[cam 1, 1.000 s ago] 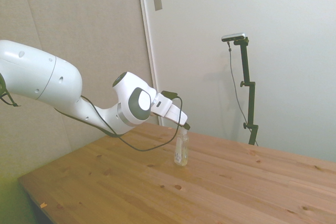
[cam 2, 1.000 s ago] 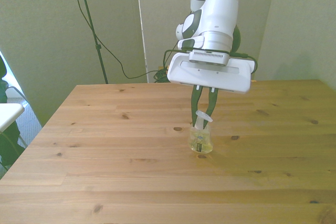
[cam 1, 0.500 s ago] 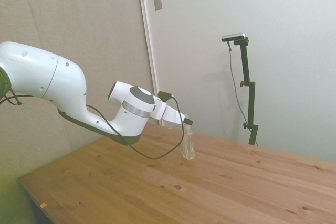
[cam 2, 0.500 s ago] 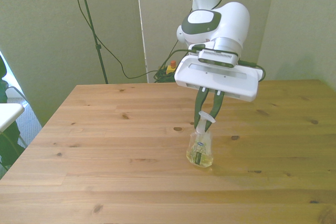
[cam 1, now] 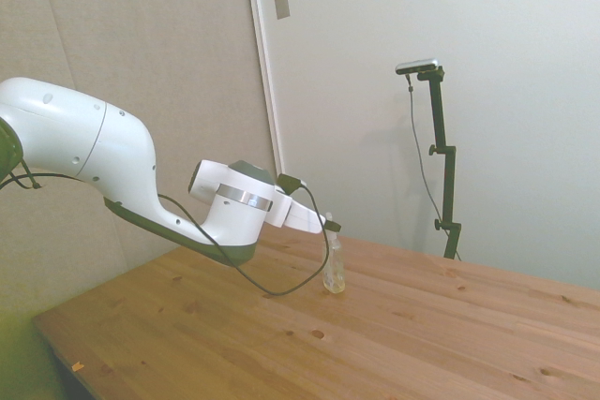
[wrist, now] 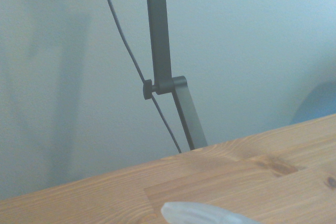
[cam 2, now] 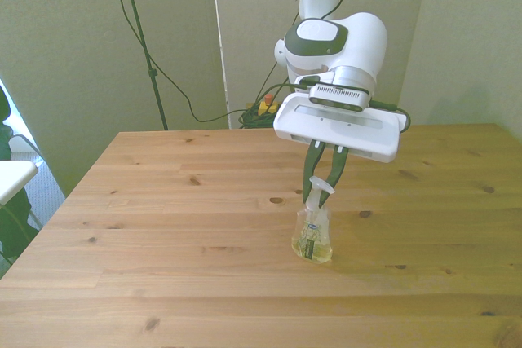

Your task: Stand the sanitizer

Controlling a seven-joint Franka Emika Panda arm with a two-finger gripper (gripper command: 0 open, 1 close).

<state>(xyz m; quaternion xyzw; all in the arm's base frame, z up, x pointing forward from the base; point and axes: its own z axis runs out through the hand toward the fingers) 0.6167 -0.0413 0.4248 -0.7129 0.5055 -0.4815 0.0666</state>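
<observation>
The jaws [cam 2: 325,187] stand narrow, their two dark fingers pinched on the narrow white pump top of the sanitizer [cam 2: 312,235], which stands on its base near the middle of the worktop [cam 2: 163,226], about upright in the front view. From the side it reads close to upright [cam 1: 334,269], the neck meeting the dark fingertips just above it.

The bottle is small and clear, wider at the bottom and tapering to the neck, with pale yellowish liquid low inside and a white label carrying a small dark mark on the face turned to the front view. Its plastic catches the light, so the exact liquid level is hard to make out. The fingers hide part of the pump.

Above the jaws sits a broad, flat white bar, and behind it the smooth, rounded white arm [cam 1: 112,161] with grey joints and a dark cable looping beneath it.

The worktop is made of long pine planks, warm orange-brown, with visible grain and scattered dark knots; its near edge is cut off in both wide views. The wrist view shows only a blurred sliver of something pale and translucent [wrist: 202,213] against the planks, too soft to read, with a dark stand and a cable against a pale wall [wrist: 262,51] beyond
</observation>
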